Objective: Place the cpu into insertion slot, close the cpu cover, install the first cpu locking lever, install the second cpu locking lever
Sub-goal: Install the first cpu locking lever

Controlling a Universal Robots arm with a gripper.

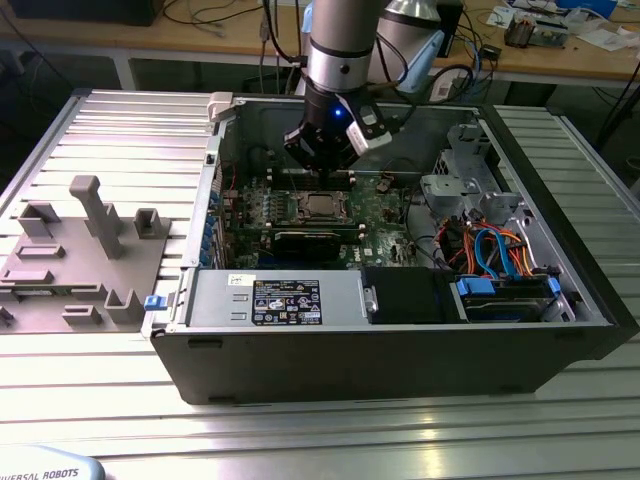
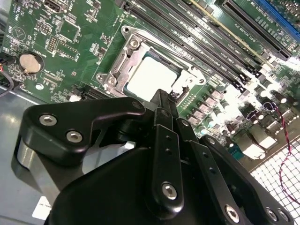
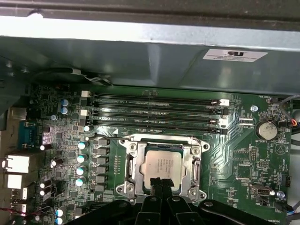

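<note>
- Desk (image 1: 90,400): ribbed aluminium top, carrying the open computer case (image 1: 400,350); a grey fixture tray (image 1: 70,270) sits well apart from the hand, toward the exterior view's left.
- Computer case lies on its side, wall off; the arm reaches down into it from above.
- Motherboard (image 3: 234,154): green, flat on the case floor directly below the hand. Memory slots (image 3: 154,110) run just beyond the socket, on the side away from the hand.
- Hand (image 3: 161,185): black, hanging just above the near edge of the socket. In both wrist views the fingertips (image 2: 161,101) look pressed together with nothing between them, so I read it as closed and empty.
- Cpu cover (image 3: 194,161): silvery frame, lying down flat over the socket, its square opening around the chip. Directly under and just ahead of the fingertips.
- Cpu (image 3: 161,166): seated in the socket, metal top showing through the cover's opening, just ahead of the fingertips. Placement looks done, cover looks closed.
- Locking levers: thin wire parts along the socket's sides; cannot tell whether either is latched.
- Risks, as a judgement: fingertips sit very close to the chip and frame. A descent slightly off the lever could press on the cpu top or scrape the cover. A lever slipping off narrow closed tips could spring up. Nearby capacitors (image 3: 82,157) and memory slots leave little room for sideways drift.
</note>
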